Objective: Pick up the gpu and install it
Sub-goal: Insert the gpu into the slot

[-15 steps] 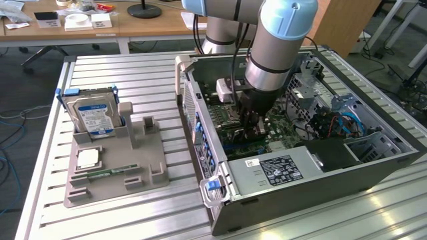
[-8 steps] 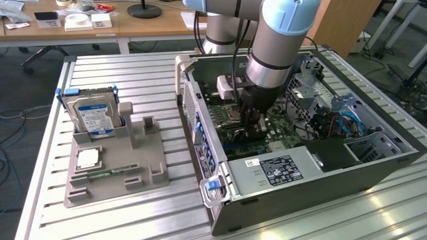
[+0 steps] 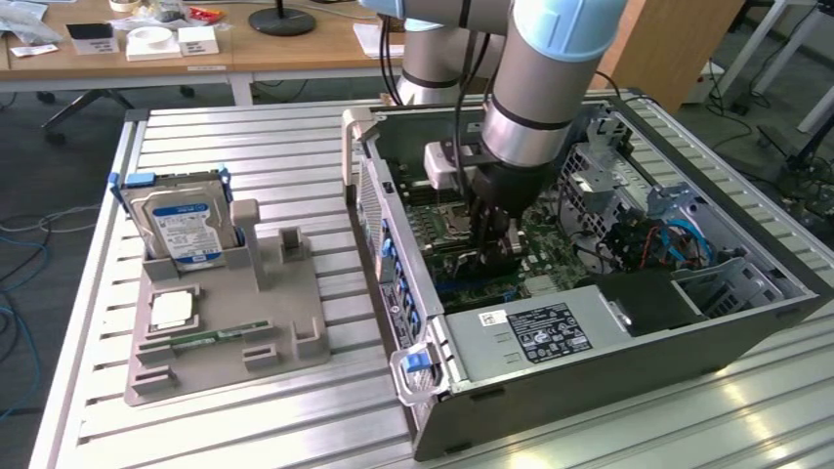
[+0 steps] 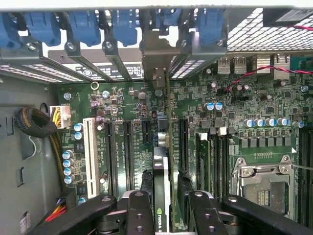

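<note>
Ribbed aluminium table [image 3: 261, 410] carries everything, with an open computer case [image 3: 587, 391] as the landmark. Nearest the camera, on the case's near end, a silver power supply [image 3: 534, 332] bears a black label whose print is too small to read. Toward the exterior view's left of the case sits a grey fixture tray [image 3: 222, 332] holding a green memory stick [image 3: 209, 339], a small square chip [image 3: 171, 311] and, upright at its far end, a hard drive [image 3: 183, 227] with a blue label.

Inside the case the tool [image 3: 493, 244] reaches down over the green motherboard [image 4: 234, 98]. Its black fingers [image 4: 139, 213] are part open around the gpu [image 4: 161, 191], with a gap between the thin card and one finger. The card stands on edge, long axis running along the expansion slots [image 4: 128, 154] toward the case's rear wall with its blue slot clips [image 4: 80, 24]. Beside it lie the white slot [image 4: 90, 149] and the empty processor socket [image 4: 261, 183]. Beyond the case, wooden desks [image 3: 195, 54] hold small boxes.
</note>
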`<move>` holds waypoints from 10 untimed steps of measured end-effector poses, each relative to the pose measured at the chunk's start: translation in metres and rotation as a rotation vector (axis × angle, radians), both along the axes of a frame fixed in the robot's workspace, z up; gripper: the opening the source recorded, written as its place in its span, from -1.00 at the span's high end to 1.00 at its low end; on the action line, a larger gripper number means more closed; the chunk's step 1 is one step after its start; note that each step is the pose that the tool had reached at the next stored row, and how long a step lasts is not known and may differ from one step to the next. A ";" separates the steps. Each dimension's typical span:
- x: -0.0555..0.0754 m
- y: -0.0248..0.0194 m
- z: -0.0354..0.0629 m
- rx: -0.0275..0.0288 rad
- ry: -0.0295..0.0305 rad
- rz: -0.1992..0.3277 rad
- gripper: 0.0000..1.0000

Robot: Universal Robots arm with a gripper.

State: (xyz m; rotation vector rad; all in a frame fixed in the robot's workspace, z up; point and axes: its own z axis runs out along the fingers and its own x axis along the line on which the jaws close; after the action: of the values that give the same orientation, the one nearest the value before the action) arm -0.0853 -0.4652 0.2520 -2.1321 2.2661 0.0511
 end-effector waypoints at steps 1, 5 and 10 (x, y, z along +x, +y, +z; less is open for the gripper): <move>0.000 0.0001 0.0000 0.0000 0.0000 0.000 0.31; 0.000 0.0002 0.0000 0.0000 0.0000 0.000 0.31; 0.000 0.0019 0.0000 0.0000 0.0000 0.000 0.31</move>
State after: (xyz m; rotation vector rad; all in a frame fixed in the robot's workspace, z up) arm -0.0854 -0.4633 0.2520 -2.1319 2.2662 0.0511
